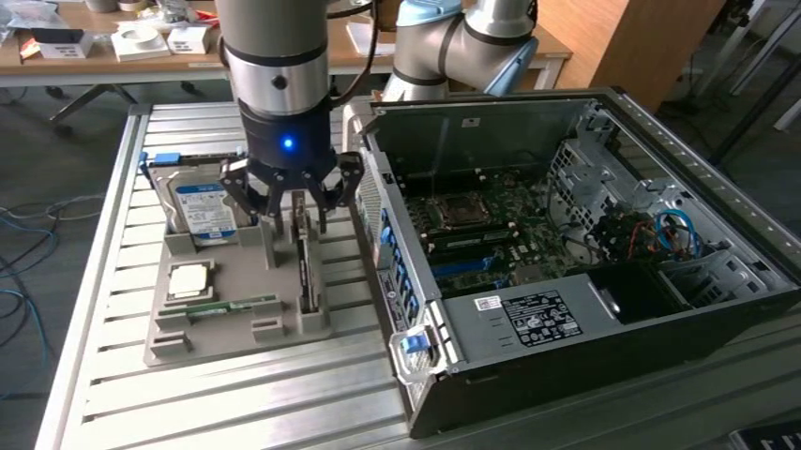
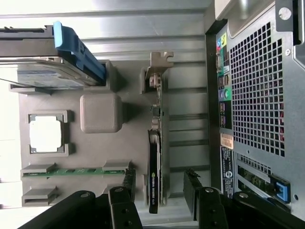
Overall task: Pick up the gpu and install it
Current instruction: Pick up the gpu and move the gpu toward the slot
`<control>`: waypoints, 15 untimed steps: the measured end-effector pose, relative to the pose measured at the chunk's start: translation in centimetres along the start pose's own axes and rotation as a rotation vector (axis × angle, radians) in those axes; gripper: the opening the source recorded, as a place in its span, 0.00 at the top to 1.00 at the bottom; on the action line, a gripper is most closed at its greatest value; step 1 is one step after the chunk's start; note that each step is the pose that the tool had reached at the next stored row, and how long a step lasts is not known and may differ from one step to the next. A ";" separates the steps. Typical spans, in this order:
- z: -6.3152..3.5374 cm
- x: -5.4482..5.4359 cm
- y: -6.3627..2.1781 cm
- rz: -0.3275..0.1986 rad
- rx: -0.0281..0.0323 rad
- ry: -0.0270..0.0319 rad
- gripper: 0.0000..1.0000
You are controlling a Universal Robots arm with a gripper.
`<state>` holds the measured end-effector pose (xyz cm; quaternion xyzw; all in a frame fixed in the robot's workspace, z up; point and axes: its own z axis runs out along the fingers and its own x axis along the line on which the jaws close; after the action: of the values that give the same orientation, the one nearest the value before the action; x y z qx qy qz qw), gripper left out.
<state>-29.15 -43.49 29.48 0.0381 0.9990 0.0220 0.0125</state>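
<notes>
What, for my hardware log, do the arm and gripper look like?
The arm is a silvery-grey tube with black bands and a light-blue joint cap. Its black wrist section carries a glowing blue light. The gripper is black, with jointed, bolted fingers.

A slatted metal table (image 1: pixel 100 309) filled the near ground, its ribs running across the view. Beyond it, on the far side, stood a wooden desk (image 1: pixel 75 67) strewn with small white boxes (image 1: pixel 138 42). A wooden panel (image 1: pixel 651 42) rose at the exterior view's far right. At the exterior view's left lay grey floor (image 1: pixel 51 141) with loose cables (image 1: pixel 25 225) on it. Dark chair legs (image 1: pixel 88 101) showed under the desk. The light was even and soft.
</notes>
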 end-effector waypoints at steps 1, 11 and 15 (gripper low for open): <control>0.19 0.0 -0.01 0.000 0.0001 0.0001 0.47; 2.00 0.1 -0.09 0.000 0.0000 0.0000 0.47; 2.49 0.1 -0.11 0.000 0.0001 0.0001 0.47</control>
<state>-29.17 -43.49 26.98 0.0382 0.9990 0.0219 0.0124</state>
